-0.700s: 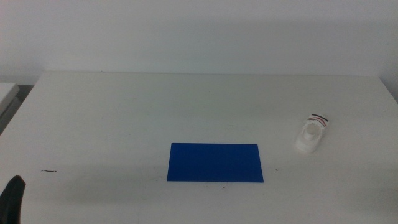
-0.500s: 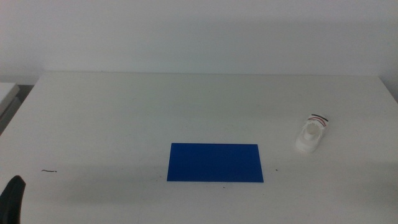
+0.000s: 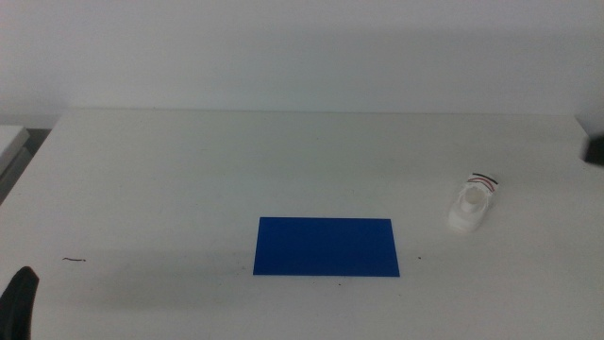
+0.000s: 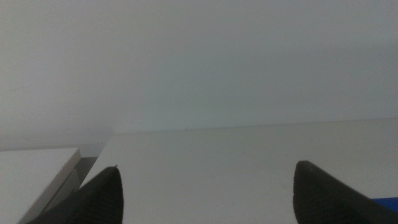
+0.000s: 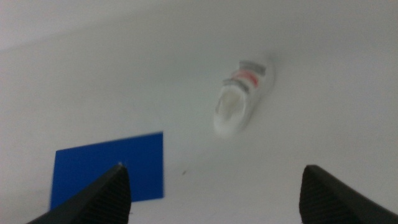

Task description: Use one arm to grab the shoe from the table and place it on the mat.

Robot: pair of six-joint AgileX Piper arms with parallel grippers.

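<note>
Lying small and likely light on the desk (image 3: 189,170), shoe (image 3: 470,206) with stiff chunky sole probably suiting a sideways pinch; right gripper (image 5: 214,196) hovering, fingers (image 5: 93,199) spread wide.

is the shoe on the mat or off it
Off it. The shoe sits upright on the bare table, clearly apart from the mat.

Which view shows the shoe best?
The middle view: the shoe is sharp and whole on the table, right of the mat. The right wrist view shows it blurred; the left wrist view shows none of it.
</note>
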